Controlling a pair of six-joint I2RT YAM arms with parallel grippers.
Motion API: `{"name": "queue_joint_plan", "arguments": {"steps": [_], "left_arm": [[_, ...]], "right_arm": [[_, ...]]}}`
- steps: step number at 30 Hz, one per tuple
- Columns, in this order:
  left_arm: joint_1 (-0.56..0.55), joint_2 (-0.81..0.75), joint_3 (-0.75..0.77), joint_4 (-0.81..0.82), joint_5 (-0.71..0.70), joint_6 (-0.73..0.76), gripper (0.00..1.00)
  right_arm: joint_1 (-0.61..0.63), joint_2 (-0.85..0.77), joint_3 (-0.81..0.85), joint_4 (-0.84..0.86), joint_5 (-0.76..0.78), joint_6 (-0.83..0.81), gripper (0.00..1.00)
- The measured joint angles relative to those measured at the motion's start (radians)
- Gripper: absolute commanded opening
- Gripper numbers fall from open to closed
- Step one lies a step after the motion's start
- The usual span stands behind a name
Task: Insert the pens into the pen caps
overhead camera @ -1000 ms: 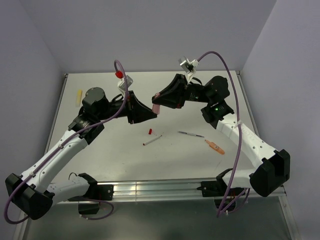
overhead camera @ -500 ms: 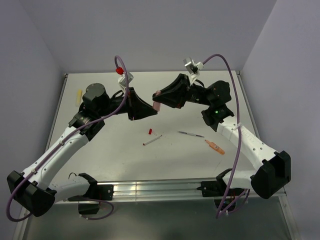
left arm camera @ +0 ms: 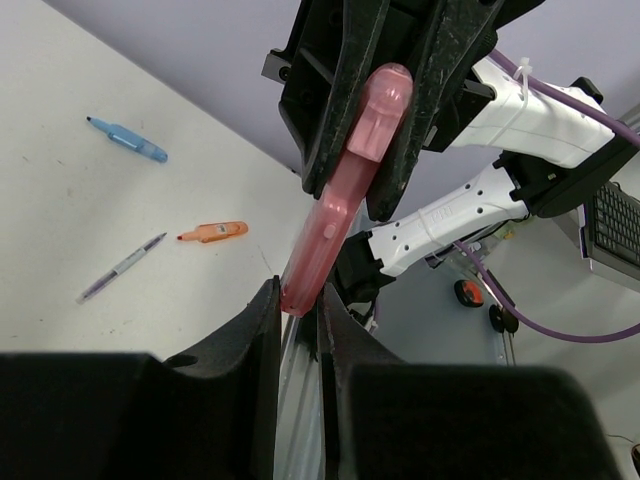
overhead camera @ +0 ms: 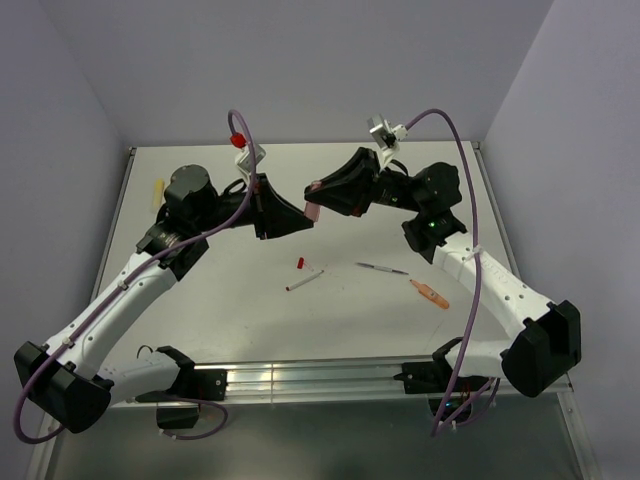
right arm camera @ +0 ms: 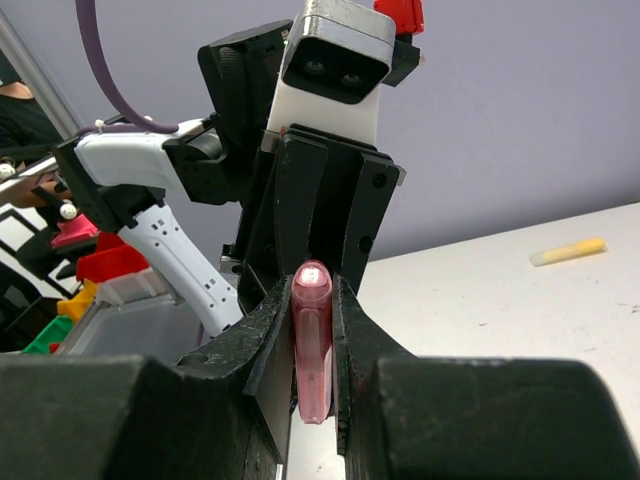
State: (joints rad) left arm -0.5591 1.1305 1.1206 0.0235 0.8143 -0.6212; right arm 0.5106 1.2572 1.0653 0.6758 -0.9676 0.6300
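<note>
**Pink pen pinched between both grippers above mid-table**

Barely anything has moved in the last half second. Over the full second, the left gripper has lifted a touch.

On the white table [overhead camera: 230, 320], the left arm and the right arm [overhead camera: 480, 280] reach in so their heads meet in the air over the middle.

The left gripper [left arm camera: 298, 305] is closed to a narrow slit, its fingers nipping the lower tip of the pink pen [left arm camera: 330, 215]. The right gripper [right arm camera: 312, 310] is closed just as tightly on the pen's paler, rounded other end. The pen slants between them, clear of the table.

The rest lies loose on the table:
- A thin grey pen [overhead camera: 382, 268] lies at 3 o'clock from the centre.
- An orange pen [overhead camera: 430, 293] lies at 4 o'clock.
- A thin white pen [overhead camera: 305, 280] lies just at 6 o'clock.
- A yellow pen [overhead camera: 157, 192] lies far out at 10 o'clock.
- A blue pen [left arm camera: 128, 138] shows only in the left wrist view.
- A small red cap [overhead camera: 300, 263] sits near the centre, just beside the white pen.
</note>
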Motion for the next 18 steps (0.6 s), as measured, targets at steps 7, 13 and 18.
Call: {"name": "queue_joint_plan", "arguments": {"steps": [7, 13, 18], "left_arm": [[0.004, 0.000, 0.007, -0.007, -0.004, 0.015, 0.09], [0.008, 0.000, 0.007, -0.014, -0.006, 0.034, 0.13], [0.008, 0.000, 0.007, -0.037, -0.012, 0.053, 0.33]], "right_arm": [[0.000, 0.016, 0.027, -0.015, -0.006, 0.000, 0.00], [0.000, 0.033, 0.037, -0.016, -0.013, 0.005, 0.00], [0.000, 0.040, 0.037, -0.025, -0.021, 0.012, 0.00]]}}
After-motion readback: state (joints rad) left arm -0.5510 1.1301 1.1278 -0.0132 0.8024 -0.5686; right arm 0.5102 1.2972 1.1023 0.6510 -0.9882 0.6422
